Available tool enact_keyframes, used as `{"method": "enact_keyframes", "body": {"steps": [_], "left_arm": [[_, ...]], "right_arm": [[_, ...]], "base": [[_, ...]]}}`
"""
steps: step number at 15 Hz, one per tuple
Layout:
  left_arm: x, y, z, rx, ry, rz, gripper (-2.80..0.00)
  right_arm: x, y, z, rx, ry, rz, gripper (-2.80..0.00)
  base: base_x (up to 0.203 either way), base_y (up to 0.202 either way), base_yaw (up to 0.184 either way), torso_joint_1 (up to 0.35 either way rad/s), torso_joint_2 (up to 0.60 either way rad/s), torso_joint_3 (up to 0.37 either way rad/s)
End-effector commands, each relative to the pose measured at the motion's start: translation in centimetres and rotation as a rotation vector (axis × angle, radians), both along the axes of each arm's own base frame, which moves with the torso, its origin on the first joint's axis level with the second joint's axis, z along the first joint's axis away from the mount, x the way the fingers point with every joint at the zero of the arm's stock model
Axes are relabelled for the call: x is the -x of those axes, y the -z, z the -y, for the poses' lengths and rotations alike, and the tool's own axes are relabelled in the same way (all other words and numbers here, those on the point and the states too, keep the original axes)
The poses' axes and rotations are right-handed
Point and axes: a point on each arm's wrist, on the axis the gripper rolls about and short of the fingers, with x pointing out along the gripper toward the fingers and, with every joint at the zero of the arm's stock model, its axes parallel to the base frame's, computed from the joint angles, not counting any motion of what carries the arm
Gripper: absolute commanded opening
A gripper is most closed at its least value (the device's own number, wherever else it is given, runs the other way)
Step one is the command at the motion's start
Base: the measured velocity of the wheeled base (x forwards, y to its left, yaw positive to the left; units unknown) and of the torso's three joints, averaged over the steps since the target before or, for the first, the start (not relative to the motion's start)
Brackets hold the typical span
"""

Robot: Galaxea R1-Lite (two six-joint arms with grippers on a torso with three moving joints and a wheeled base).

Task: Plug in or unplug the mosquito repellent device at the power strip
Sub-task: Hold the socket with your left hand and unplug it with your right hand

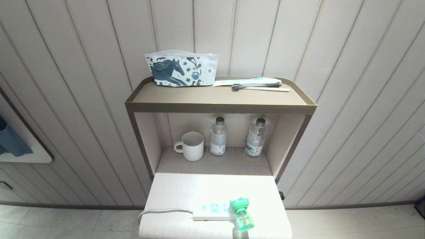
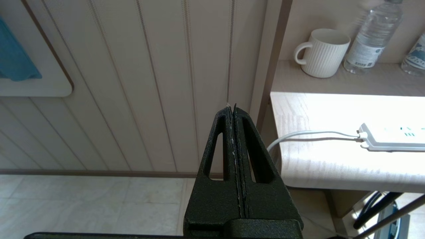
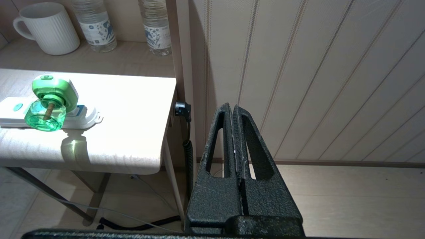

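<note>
- The mosquito repellent device (image 1: 242, 212) sits plugged into the right end of the power strip (image 1: 211, 211), on the front of the pale table (image 1: 172, 189), its green bottle pointing toward the front edge
- So the step in hand looks to be unplugging: I would grip the white-and-green plug head, not the bottle, and pull straight away from the socket face; the strip lies loose, so the other arm may need to hold it down
- The right tool (image 3: 234, 109) has its fingers pressed together, holding nothing, and hangs off the table's right side, well apart from the device, which lies to its left
- The left tool (image 2: 232, 108) is likewise fully closed and empty, parked off the table's left side near the strip's cord (image 2: 312, 135)
- Neither tool touches anything yet
</note>
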Motion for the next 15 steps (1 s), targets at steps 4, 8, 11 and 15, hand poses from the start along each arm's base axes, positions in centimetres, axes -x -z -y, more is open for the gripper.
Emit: {"method": "enact_keyframes", "body": {"steps": [4, 8, 11, 15], "left_arm": [[0.00, 0.00, 0.00, 0.000, 0.000, 0.000, -2.80], [0.00, 0.00, 0.00, 0.000, 0.000, 0.000, -2.80], [0.00, 0.00, 0.00, 0.000, 0.000, 0.000, -2.80], [0.00, 0.00, 0.00, 0.000, 0.000, 0.000, -2.80]], "right_arm": [[-0.02, -0.01, 0.00, 0.001, 0.000, -0.002, -2.80], [-0.01, -0.05, 0.00, 0.000, 0.000, -0.001, -2.80], [0.03, -0.13, 0.00, 0.000, -0.001, -0.001, -2.80], [0.00, -0.10, 0.00, 0.000, -0.002, 0.001, -2.80]], "base": [[0.000, 0.000, 0.000, 0.000, 0.00, 0.000], [0.000, 0.000, 0.000, 0.000, 0.00, 0.000], [0.000, 0.000, 0.000, 0.000, 0.00, 0.000], [0.000, 0.000, 0.000, 0.000, 0.00, 0.000]]}}
